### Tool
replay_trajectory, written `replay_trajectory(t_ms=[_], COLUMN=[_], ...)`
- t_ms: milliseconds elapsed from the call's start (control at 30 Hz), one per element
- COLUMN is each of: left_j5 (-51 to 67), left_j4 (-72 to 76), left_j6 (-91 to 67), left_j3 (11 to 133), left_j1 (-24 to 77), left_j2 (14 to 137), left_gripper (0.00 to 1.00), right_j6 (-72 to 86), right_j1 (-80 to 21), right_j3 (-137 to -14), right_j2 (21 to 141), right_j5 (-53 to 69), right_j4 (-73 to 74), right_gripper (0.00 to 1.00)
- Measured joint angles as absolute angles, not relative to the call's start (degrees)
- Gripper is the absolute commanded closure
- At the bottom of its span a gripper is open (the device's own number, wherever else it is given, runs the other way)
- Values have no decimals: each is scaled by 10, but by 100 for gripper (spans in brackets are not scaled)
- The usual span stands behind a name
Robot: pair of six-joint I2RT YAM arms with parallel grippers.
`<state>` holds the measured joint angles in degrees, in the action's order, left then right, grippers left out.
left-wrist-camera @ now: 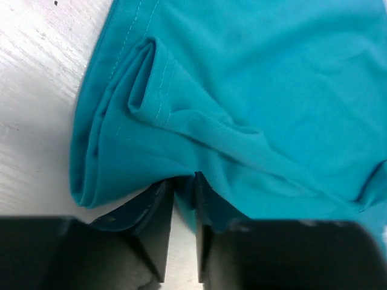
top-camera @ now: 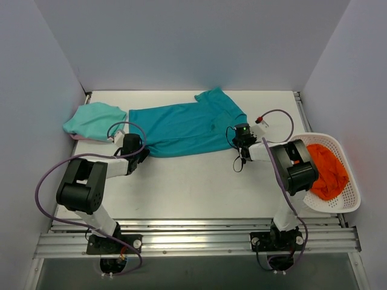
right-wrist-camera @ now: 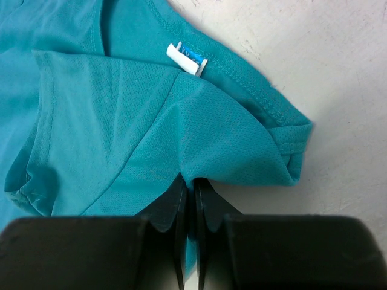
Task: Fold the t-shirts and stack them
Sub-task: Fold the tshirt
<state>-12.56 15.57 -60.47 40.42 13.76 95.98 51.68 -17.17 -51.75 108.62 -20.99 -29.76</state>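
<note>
The deep teal t-shirt lies folded lengthwise across the middle of the table. Its neck end, with a white label, points right. My left gripper sits at the shirt's lower left hem corner. In the left wrist view its jaws stand narrow with a bunched fold of the teal cloth pinched between them. My right gripper is at the sleeve and shoulder end. There its fingers are shut on the edge of the teal mesh cloth. The paler mint t-shirt lies folded at the far left.
A white basket holding orange cloth stands at the right edge beside the right arm. Grey walls close in the left, back and right sides. Metal rails run along the near edge.
</note>
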Motion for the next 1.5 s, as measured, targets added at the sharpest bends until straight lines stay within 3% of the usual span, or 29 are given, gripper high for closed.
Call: replay_trajectory(t_ms=[33, 67, 100, 433, 733, 833, 867, 900, 933, 967, 1000, 1033, 1300, 1500], left_j5=[-124, -122, -119, -105, -101, -102, -101, -101, -100, -100, -99, -99, -91, -66], left_j4=[157, 156, 155, 142, 58, 21, 8, -6, -20, -34, -44, -57, -165, -159], left_j6=[-604, -600, -599, -591, -588, -587, -586, -584, -585, -585, -584, -587, -582, -530], left_j3=[404, 404, 404, 381, 315, 292, 285, 279, 272, 264, 257, 251, 254, 317], left_j1=[137, 136, 136, 142, 158, 162, 163, 164, 165, 165, 165, 165, 165, 149], left_j2=[964, 966, 969, 939, 773, 699, 678, 654, 629, 602, 576, 551, 445, 515], left_gripper=[81, 95, 97, 98, 97, 83, 68, 59, 49, 26, 5, 6, 6, 6], right_j6=[518, 520, 521, 534, 587, 604, 609, 615, 622, 626, 628, 632, 634, 581], right_j1=[-171, -171, -170, -169, -220, -243, -249, -254, -259, -263, -264, -268, -271, -269], right_j3=[-516, -514, -511, -429, -328, -314, -310, -306, -303, -300, -299, -297, -296, -316], right_j2=[1086, 1085, 1082, 984, 783, 718, 697, 674, 651, 625, 606, 585, 484, 513], right_j5=[-210, -210, -210, -217, -252, -266, -269, -271, -274, -278, -281, -284, -292, -291], right_j4=[-298, -300, -300, -222, -81, -35, -19, -3, 13, 30, 44, 57, 153, 109], right_gripper=[100, 100, 100, 100, 100, 92, 85, 59, 44, 28, 5, 0, 0, 0])
